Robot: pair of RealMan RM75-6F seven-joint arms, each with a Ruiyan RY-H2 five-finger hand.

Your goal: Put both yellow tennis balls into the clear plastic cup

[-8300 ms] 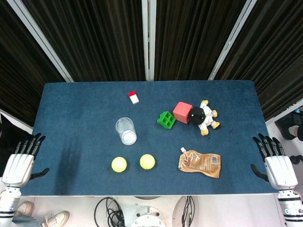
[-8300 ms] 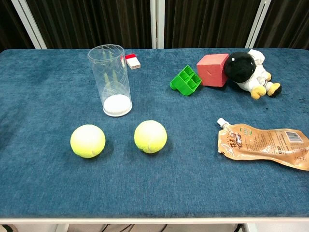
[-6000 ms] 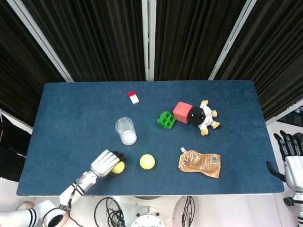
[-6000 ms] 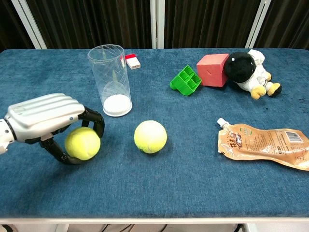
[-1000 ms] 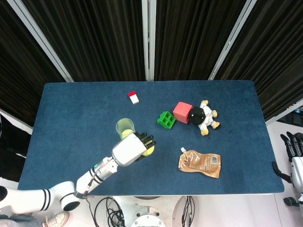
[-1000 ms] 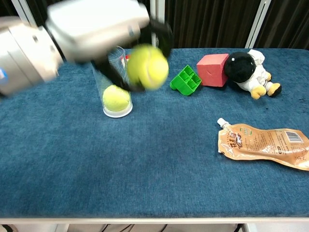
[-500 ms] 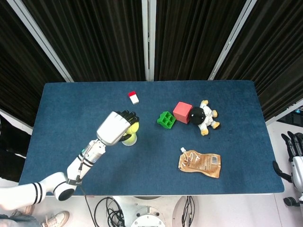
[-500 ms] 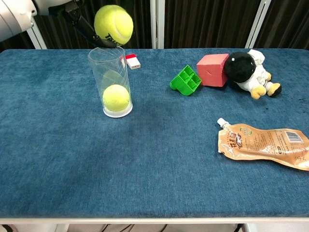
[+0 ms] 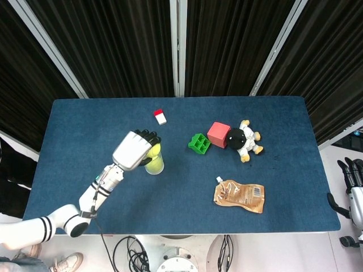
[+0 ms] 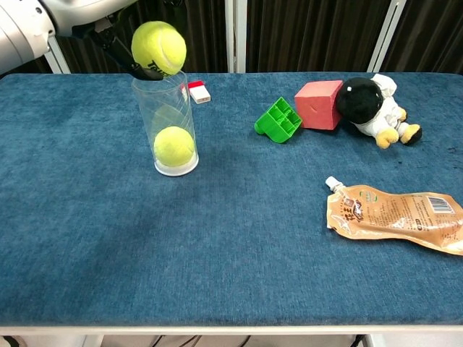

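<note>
The clear plastic cup [image 10: 167, 119] stands upright at the table's left middle with one yellow tennis ball [image 10: 173, 145] lying on its bottom. My left hand [image 9: 134, 149] holds the second yellow tennis ball [image 10: 158, 48] right above the cup's mouth; in the head view that ball [image 9: 154, 151] peeks out past the hand's dark fingers over the cup [image 9: 155, 166]. In the chest view only the left hand's edge [image 10: 58, 16] shows at the top left. My right hand [image 9: 355, 184] hangs off the table at the far right, fingers up and apart, holding nothing.
A small red-and-white block [image 9: 160, 116] lies behind the cup. A green block [image 9: 199, 143], a red cube [image 9: 218, 135] and a plush toy [image 9: 244, 140] sit at the middle right. A brown pouch [image 9: 239, 195] lies near the front edge.
The left hand has carried the second ball up from the table, so it now hangs just over the cup's mouth. The first ball is now inside the cup. The right hand has moved only a little.
</note>
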